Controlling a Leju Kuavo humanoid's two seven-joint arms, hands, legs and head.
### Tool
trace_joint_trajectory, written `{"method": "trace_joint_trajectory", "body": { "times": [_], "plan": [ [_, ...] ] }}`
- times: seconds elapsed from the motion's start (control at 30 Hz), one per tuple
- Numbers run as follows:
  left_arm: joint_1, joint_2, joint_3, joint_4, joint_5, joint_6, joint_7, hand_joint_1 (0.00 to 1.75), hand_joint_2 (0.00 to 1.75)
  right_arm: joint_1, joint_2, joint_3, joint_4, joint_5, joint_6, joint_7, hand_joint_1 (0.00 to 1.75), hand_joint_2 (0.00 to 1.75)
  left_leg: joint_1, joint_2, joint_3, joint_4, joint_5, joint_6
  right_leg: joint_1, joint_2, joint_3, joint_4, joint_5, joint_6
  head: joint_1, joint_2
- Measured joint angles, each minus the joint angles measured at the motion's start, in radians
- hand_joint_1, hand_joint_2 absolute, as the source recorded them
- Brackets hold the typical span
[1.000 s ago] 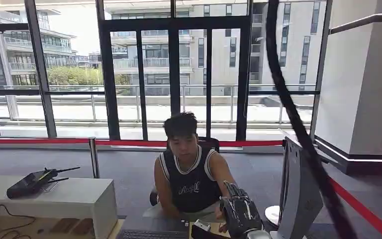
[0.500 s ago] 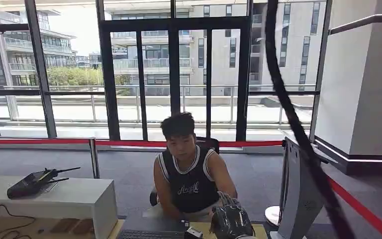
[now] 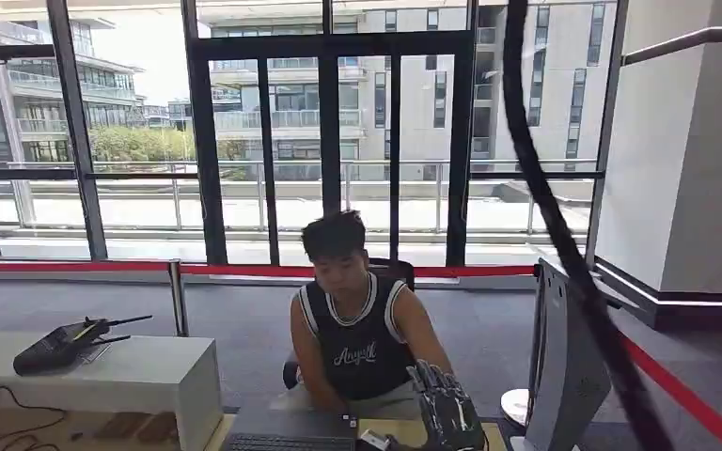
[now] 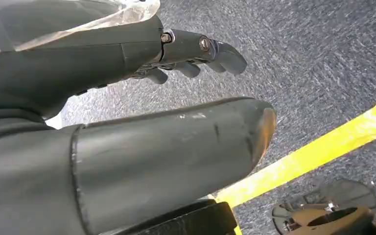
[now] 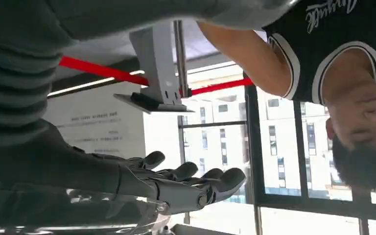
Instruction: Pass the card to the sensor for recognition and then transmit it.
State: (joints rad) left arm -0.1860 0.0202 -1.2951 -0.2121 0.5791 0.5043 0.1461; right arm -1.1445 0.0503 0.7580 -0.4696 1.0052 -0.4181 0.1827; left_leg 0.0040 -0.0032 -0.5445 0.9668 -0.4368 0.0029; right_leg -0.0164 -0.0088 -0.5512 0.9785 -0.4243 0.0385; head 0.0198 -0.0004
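Card: I cannot find it in my views. My right hand [image 3: 448, 412] has dropped lower in the frame over the last second, fingers spread, grasping nothing, before the person [image 3: 357, 329]. My left hand [image 4: 127, 122] hangs released. Handover looks done, I judge.

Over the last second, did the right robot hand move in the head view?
Yes. The right robot hand has dropped lower and shifted slightly left, away from the grey monitor, toward the desk edge.
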Motion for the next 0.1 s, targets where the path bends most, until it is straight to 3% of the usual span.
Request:
{"method": "trace_joint_trajectory", "body": {
  "times": [0.1],
  "plan": [
    [0.009,0.000,0.000,0.000,0.019,0.013,-0.013,0.00,0.00,0.009,-0.032,0.003,-0.027,0.056,-0.086,0.014,0.00,0.00,0.000,0.000,0.000,0.000,0.000,0.000,0.000,0.000,0.000,0.000,0.000,0.000,0.000,0.000]
  ]
}}
